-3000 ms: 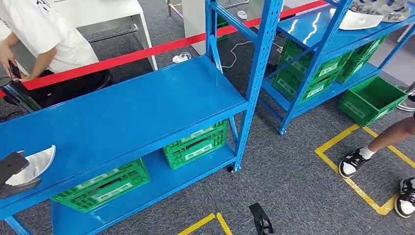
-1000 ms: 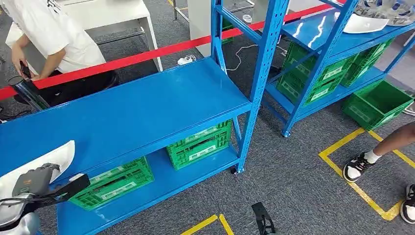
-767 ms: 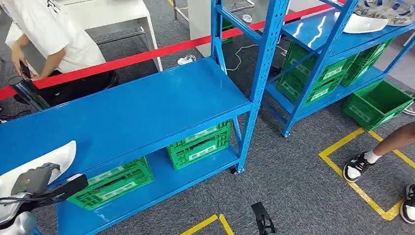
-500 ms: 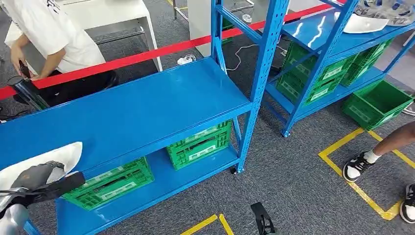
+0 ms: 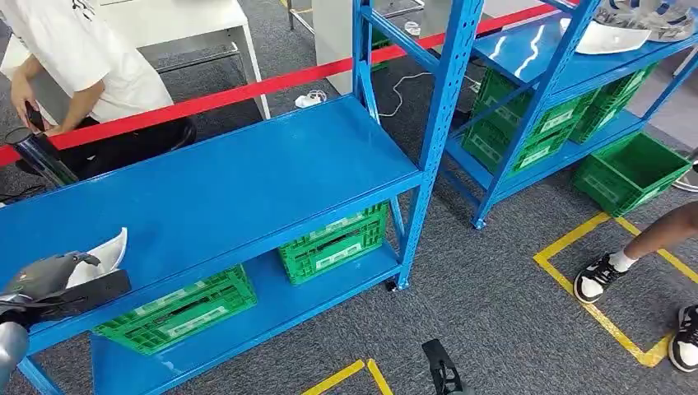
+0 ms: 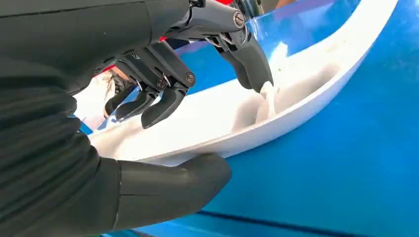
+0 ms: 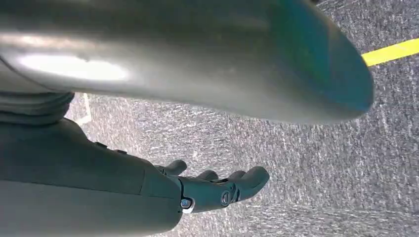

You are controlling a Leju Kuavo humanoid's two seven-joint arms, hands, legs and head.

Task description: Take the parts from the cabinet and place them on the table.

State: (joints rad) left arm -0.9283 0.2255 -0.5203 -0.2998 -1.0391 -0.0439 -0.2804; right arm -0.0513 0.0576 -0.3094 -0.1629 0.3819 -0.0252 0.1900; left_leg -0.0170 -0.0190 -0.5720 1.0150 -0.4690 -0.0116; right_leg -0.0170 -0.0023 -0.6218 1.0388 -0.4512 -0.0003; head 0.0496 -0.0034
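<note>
A: Left hand [image 6: 168, 94] state? Wrist view has the thumb under the white part [image 6: 257, 118] and the dark fingers [image 6: 163, 106] curled over its upper rim, one fingertip down in the hollow.

B: Agreed, it pinches the part across the rim. My guess is the rim is the only edge thin enough to clamp; the shell is broad and curved.

A: Where is the part?

B: Head view: near the front left edge of the blue shelf [image 5: 222, 189], left hand [image 5: 49, 276] on top of it, part [image 5: 103, 251] poking out behind the hand. Whether it rests on the shelf or is just lifted off it, I cannot tell.

A: Right hand [image 7: 217, 187]?

B: Hangs over grey carpet [image 7: 306, 163], fingers loosely curled in, holding nothing. Idle, likely because one hand suffices.

A: Surroundings?

B: Green crates [image 5: 329, 243] on the lower shelf, a red tape [image 5: 247, 89] beyond, a seated person [image 5: 74, 58] behind it. Another white part [image 5: 605, 37] lies on the far rack.

A: Judgement: grasp stage; carrying to the bench is not yet done.
</note>
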